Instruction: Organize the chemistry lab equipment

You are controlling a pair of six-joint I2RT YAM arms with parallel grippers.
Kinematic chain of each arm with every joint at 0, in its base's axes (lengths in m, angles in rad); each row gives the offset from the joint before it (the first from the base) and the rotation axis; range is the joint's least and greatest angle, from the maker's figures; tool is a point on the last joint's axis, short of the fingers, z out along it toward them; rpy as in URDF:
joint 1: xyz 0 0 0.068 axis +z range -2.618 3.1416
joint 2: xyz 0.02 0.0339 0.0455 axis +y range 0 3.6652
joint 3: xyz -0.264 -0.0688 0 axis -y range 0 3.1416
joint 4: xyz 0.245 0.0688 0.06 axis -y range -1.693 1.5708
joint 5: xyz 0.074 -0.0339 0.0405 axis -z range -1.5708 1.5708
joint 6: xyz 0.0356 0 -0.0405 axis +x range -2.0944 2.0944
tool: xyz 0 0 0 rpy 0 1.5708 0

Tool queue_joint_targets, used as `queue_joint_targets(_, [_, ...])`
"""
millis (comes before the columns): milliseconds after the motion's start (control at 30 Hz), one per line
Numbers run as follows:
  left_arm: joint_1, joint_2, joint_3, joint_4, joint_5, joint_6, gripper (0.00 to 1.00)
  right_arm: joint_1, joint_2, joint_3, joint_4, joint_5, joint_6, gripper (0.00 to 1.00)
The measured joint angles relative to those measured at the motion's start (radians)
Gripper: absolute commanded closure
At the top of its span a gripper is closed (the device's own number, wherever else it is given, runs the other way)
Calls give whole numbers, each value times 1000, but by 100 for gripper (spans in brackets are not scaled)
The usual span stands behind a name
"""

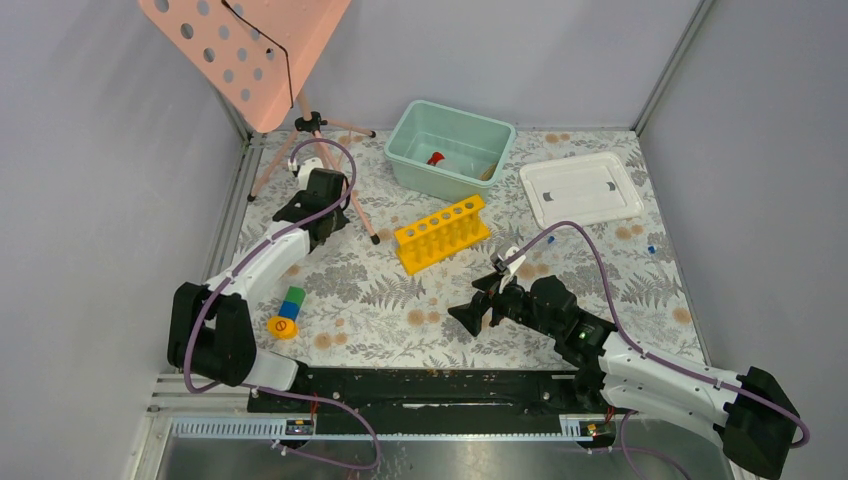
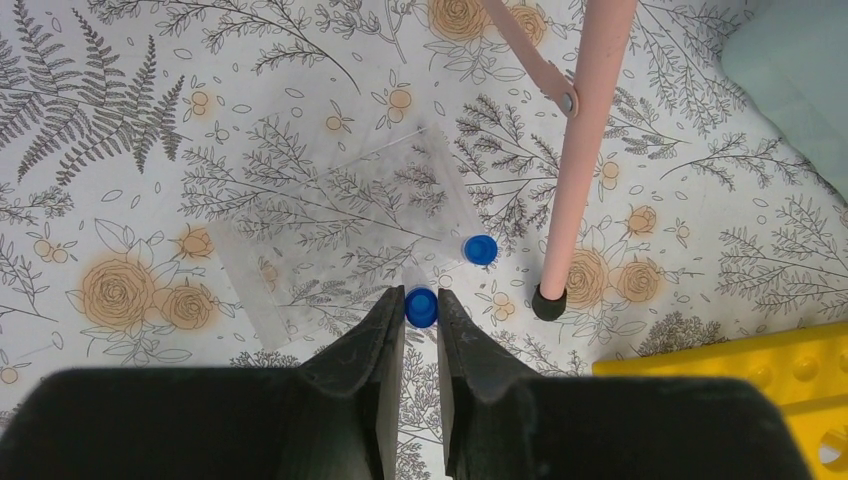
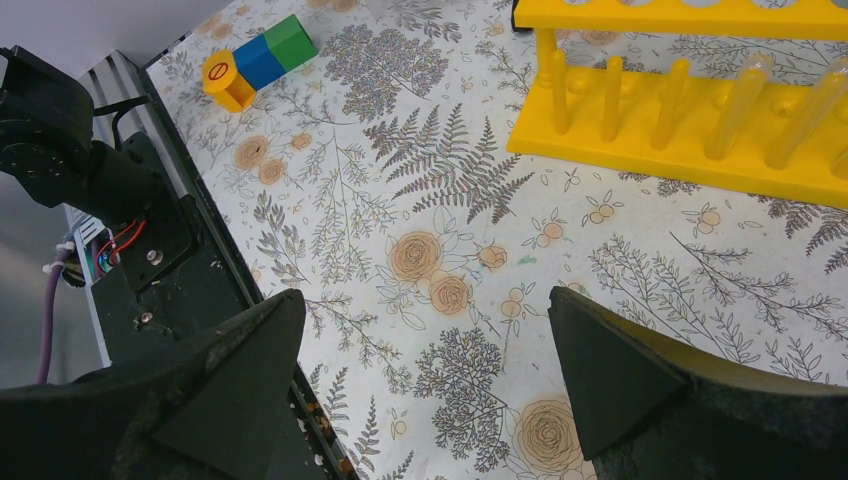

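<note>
The yellow end of the green-blue-yellow block stack [image 3: 258,60] bears a red barred-circle symbol. The left arm reaches far out beside the pink perforated stand on a tripod [image 1: 232,50]. The left gripper [image 2: 421,297] has narrow jaws flanking a tiny clear blue-capped tube [image 2: 420,308]. Only the wrist view shows this, and the jaws clamp the tube. The yellow plastic test-tube rack [image 1: 441,233] stands mid-table. The right gripper [image 3: 425,305] hangs low, spread wide and holding nothing.

Walls [image 1: 90,150]: plain pale grey panels on three sides.
Corner posts [image 1: 676,62]: bare aluminium.
Surface [image 1: 400,300]: white covering printed with ferns and orange roses.
Light: even, soft-shadowed.
</note>
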Motion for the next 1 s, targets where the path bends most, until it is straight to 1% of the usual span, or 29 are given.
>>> queue_joint_targets(533, [0, 30, 0, 17, 5, 0, 84, 0, -1, 0, 0, 0, 0, 1])
queue_joint_targets(833, [0, 41, 2, 28, 5, 0, 81, 0, -2, 0, 0, -1, 0, 1])
queue_joint_targets(1000, [0, 61, 8, 20, 6, 0, 74, 0, -2, 0, 0, -1, 0, 1])
